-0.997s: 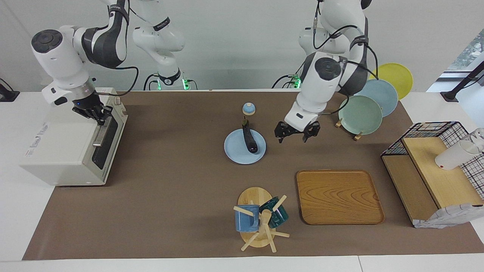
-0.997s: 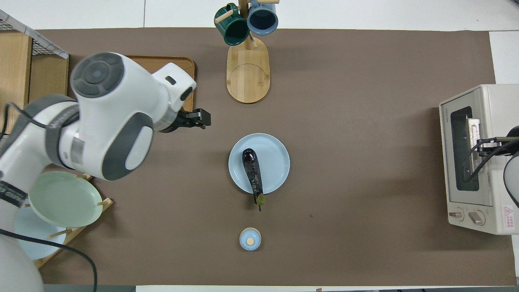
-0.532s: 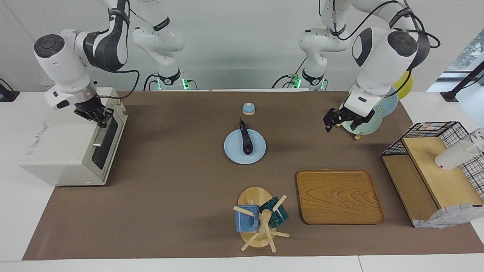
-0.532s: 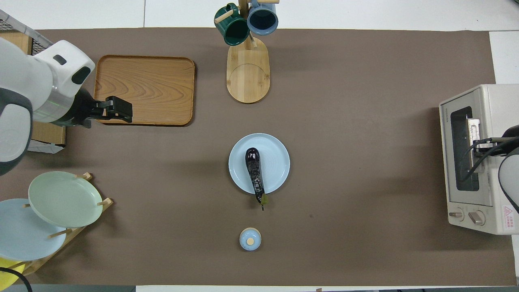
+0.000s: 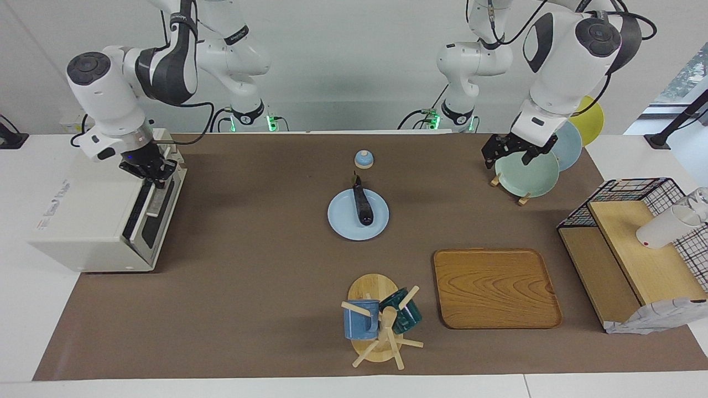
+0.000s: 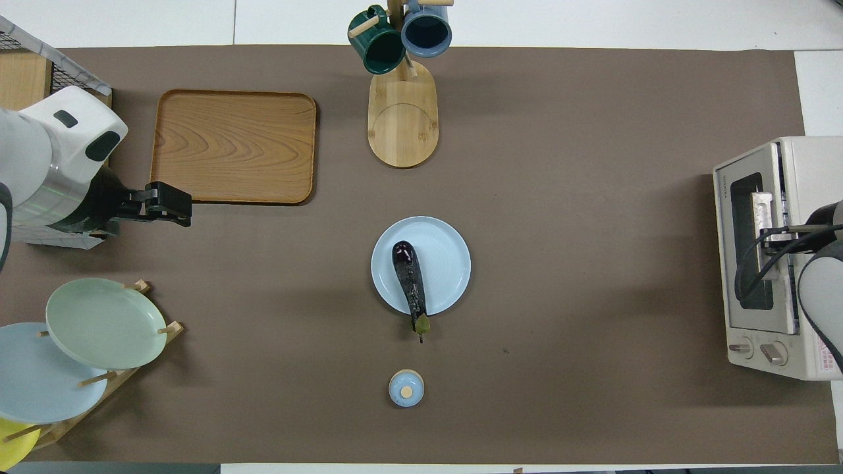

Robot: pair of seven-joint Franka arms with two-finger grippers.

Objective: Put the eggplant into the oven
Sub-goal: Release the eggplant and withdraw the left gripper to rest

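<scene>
In the facing view the eggplant (image 5: 362,203) lay on a blue plate (image 5: 345,224) mid-counter, the right gripper (image 5: 156,173) clamped on the oven (image 5: 83,221) door handle (image 5: 150,202), while overhead the left gripper (image 6: 172,204), jaws apart, hung over the counter beside a wooden tray (image 6: 234,146).

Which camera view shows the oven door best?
The facing view: the oven door tilts slightly open under the shut right gripper at its handle. The overhead view shows the door's front, partly covered by the arm.
</scene>
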